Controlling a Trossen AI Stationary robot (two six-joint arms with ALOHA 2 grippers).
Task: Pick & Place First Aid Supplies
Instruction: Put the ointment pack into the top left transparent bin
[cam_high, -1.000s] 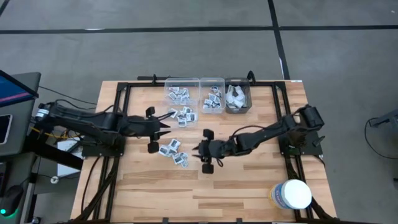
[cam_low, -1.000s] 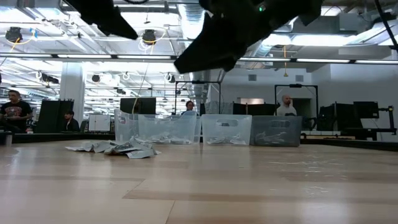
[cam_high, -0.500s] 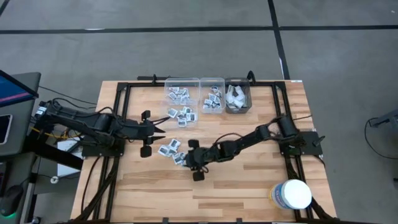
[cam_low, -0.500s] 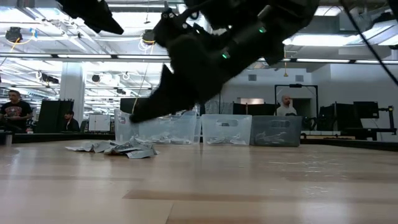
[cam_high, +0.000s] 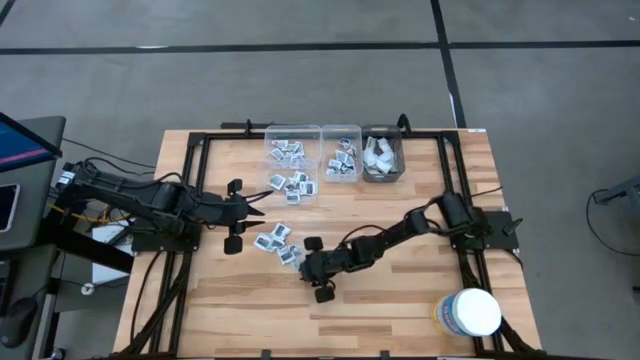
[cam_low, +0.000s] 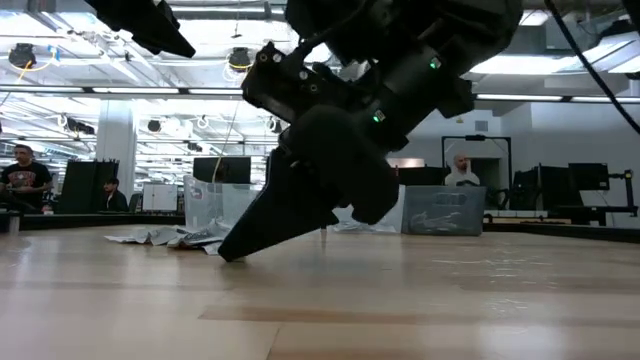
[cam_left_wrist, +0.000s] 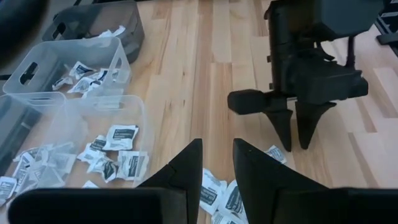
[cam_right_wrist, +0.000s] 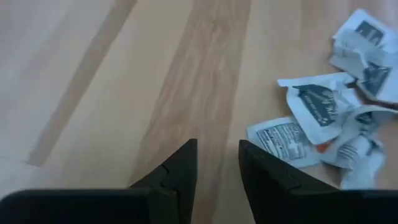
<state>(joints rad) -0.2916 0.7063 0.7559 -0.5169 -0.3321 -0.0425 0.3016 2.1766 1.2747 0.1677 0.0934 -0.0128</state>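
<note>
Nearest to us in the low view, the right gripper (cam_low: 235, 250) slants down until its fingertips sit at the wooden table (cam_high: 400, 300). Its two fingers stand slightly apart with nothing between them, and from its own wrist view we see only bare wood in the gap, with a small cluster of square packets (cam_right_wrist: 336, 124) lying just beside it. From above, we place that gripper (cam_high: 303, 266) at the near edge of the loose packets (cam_high: 277, 245) scattered mid-table. A little farther back, the left gripper (cam_high: 259, 205) hovers above the table beside those packets, its fingers (cam_left_wrist: 186, 171) parted a little and empty. Beyond, more packets lie near the bins, and along the far edge stand two clear bins (cam_high: 335, 152) and a grey one holding sorted packets. Off at the near right corner sits a white tub (cam_high: 470, 312).
</note>
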